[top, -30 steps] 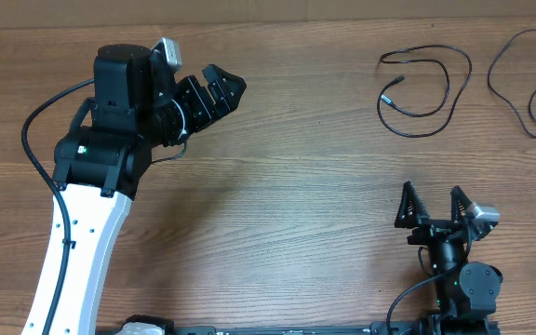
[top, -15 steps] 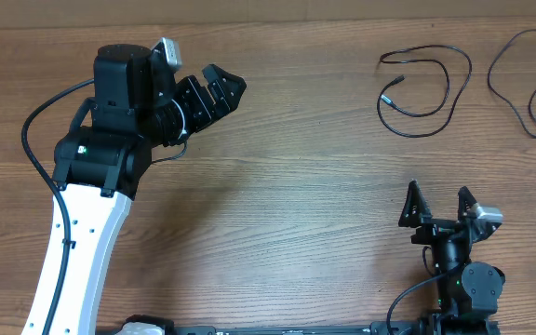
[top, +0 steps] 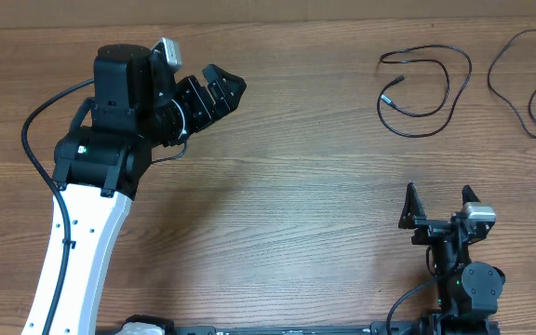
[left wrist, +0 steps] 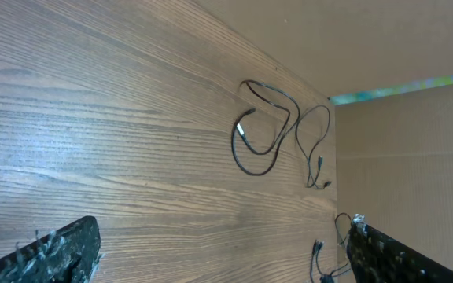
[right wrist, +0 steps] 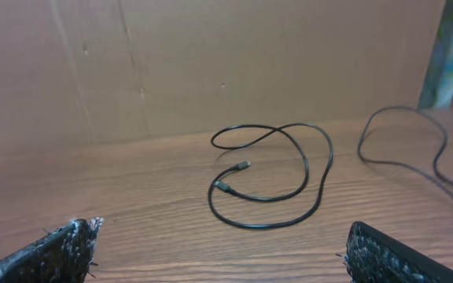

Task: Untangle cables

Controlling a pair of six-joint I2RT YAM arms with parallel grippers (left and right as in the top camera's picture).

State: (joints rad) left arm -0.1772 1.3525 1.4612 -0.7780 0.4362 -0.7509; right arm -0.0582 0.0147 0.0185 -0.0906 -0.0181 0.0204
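Two thin black cables lie apart on the table at the far right. One cable forms a loose loop with both plug tips inside it; it also shows in the left wrist view and the right wrist view. The second cable curves near the right edge and also shows in the right wrist view and the left wrist view. My left gripper is open and empty at the far left. My right gripper is open and empty near the front right, well short of the cables.
A brown cardboard wall stands behind the table's far edge. The wood table spans the view between the two arms. The left arm's thick black wire loops beside its white link.
My right gripper has turned a little but stayed in place. The left arm and both cables have not moved.
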